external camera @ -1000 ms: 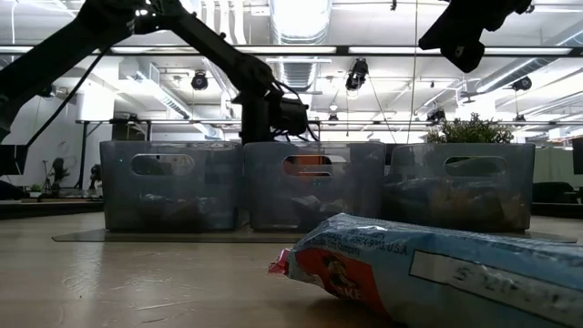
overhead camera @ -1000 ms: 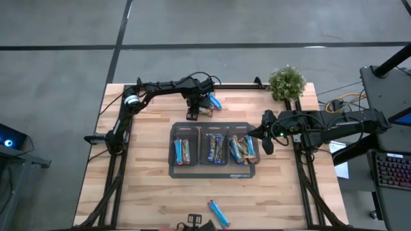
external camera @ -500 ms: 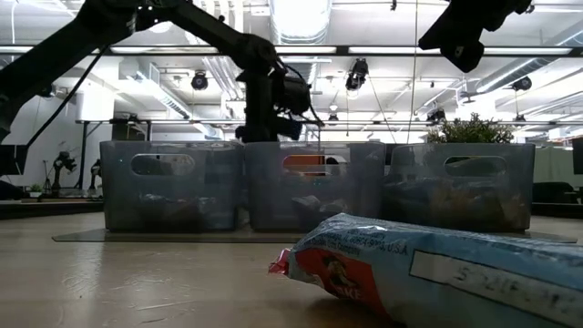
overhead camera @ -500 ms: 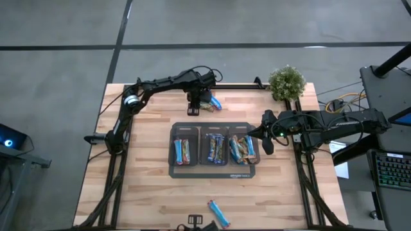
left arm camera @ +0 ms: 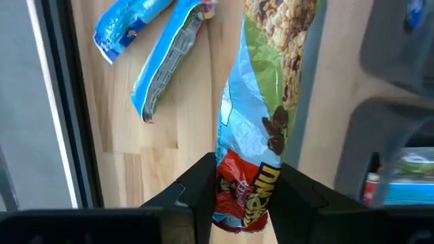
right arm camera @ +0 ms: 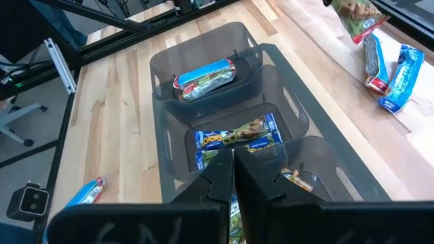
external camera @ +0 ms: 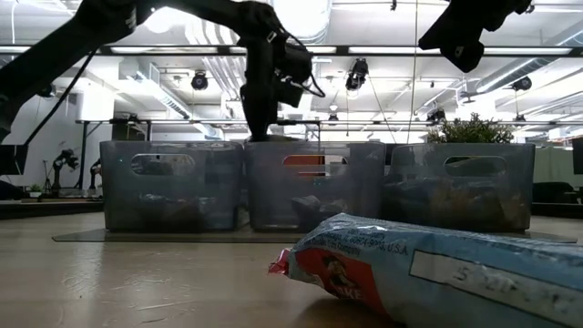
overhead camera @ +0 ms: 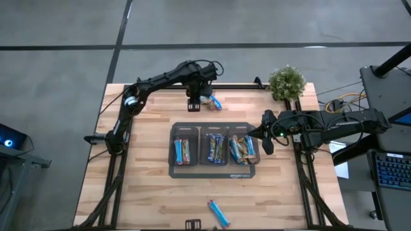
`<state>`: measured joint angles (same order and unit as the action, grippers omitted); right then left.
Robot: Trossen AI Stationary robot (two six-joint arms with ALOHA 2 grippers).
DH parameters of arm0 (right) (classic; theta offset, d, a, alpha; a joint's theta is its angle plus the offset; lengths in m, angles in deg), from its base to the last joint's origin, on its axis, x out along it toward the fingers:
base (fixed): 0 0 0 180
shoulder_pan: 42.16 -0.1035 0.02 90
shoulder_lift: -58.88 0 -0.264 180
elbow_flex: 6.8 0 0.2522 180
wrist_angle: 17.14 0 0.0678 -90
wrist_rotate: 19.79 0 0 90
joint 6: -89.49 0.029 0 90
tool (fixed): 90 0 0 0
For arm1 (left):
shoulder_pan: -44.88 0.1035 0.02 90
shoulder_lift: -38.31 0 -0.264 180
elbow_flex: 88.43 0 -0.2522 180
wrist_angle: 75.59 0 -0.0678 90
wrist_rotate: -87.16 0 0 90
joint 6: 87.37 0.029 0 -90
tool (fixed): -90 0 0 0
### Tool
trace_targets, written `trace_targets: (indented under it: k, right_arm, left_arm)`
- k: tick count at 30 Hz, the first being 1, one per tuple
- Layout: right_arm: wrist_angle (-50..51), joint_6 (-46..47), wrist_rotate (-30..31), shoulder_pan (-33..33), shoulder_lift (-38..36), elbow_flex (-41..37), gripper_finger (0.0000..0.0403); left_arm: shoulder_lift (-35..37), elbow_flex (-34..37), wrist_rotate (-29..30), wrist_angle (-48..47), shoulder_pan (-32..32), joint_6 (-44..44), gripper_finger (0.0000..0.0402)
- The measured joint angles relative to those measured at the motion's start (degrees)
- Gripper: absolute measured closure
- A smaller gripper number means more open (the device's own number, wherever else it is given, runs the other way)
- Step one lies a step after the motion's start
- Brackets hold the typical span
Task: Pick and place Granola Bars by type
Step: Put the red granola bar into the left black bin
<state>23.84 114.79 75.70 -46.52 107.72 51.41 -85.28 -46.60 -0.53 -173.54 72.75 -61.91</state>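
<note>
The wooden table point(overhead camera: 148, 186) carries a dark tray point(overhead camera: 215, 172) with three clear bins point(right arm camera: 203, 68), bars already sorted inside. Over the far edge, the left gripper point(left arm camera: 245, 177) pinches one granola bar point(left arm camera: 261, 102) by its end, lifted clear of two light blue bars point(overhead camera: 214, 102) lying below. Held so near its tip, the shiny wrapper could slip free mid-carry. The right gripper point(right arm camera: 234, 169) waits closed and empty above the right bin. One stray bar point(overhead camera: 218, 212) lies at the near edge.

Even, bright overhead light falls on the worktop point(overhead camera: 148, 186) with faint shadows. In the low view ceiling lamps point(external camera: 296, 16) glare, and the nearest bar point(external camera: 437, 273) is blurred.
</note>
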Motion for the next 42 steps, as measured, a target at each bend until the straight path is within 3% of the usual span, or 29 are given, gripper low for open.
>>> trace_targets:
  k: [10,15,29,42]
  right_arm:
    - [-0.01,0.16,-0.01,0.01,0.00,0.00,0.0394]
    - [-0.07,0.17,-0.02,0.00,0.00,0.00,0.0394]
    - [-0.08,0.20,-0.15,0.01,-0.01,0.00,0.0394]
    - [0.02,0.17,-0.15,0.00,-0.02,0.00,0.0394]
  left_arm:
    - [1.02,-1.06,-0.36,-5.86,-2.52,-4.51,0.0303]
    - [2.99,-1.25,-6.20,-5.27,-2.57,-8.95,0.0303]
    - [12.40,-0.93,-6.04,-4.38,-5.37,-19.03,0.0303]
    - [18.07,-0.81,-5.65,-5.85,-11.93,-29.93,0.0303]
